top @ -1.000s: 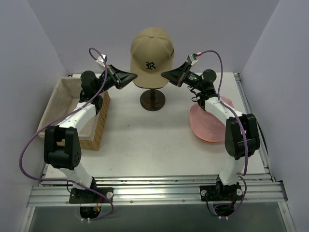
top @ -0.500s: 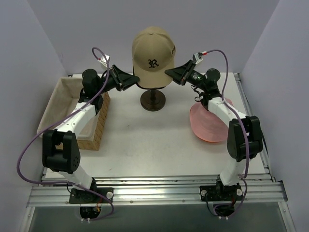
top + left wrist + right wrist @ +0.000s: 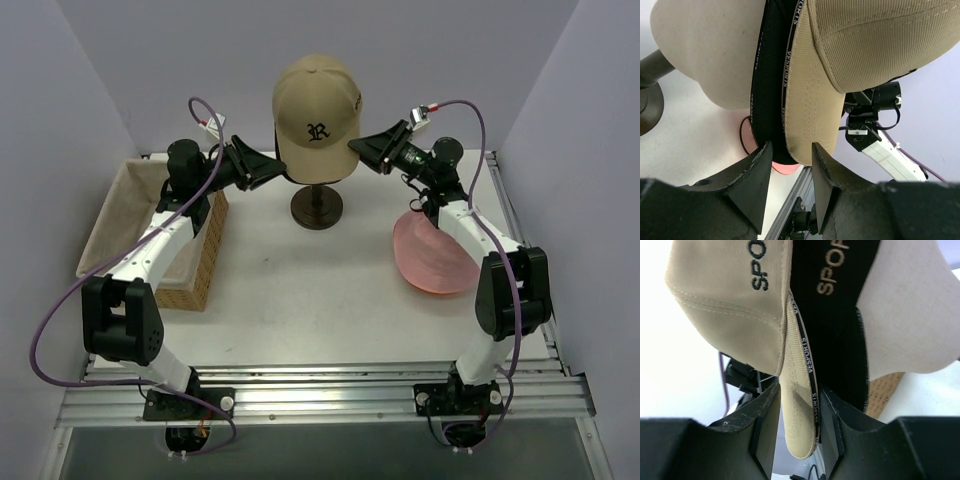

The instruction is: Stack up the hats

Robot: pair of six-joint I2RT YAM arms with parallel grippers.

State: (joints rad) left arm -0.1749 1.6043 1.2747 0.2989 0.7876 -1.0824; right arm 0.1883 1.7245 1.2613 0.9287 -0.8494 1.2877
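The tan cap (image 3: 315, 100) with a dark "R" sits on the cream head form, over the black cap. In the left wrist view the tan cap (image 3: 880, 45) lies outside the black cap (image 3: 771, 75) on the head form (image 3: 705, 50). My left gripper (image 3: 283, 170) is at the cap's left side, its tips (image 3: 792, 160) open around the lower rims. My right gripper (image 3: 352, 148) is at the cap's right side, part open around the tan cap's rim (image 3: 800, 390) beside the black cap (image 3: 832, 330). The pink hat (image 3: 430, 255) lies flat at the right with an orange edge under it.
The head form stands on a dark stand (image 3: 317, 207) at the back middle. A woven basket (image 3: 190, 270) with a pale lining stands at the left. A metal rail (image 3: 320, 390) runs along the near edge. Walls close in on three sides.
Both grippers have opened a little at the tan cap. The cap sits straighter on the head form than a second ago.
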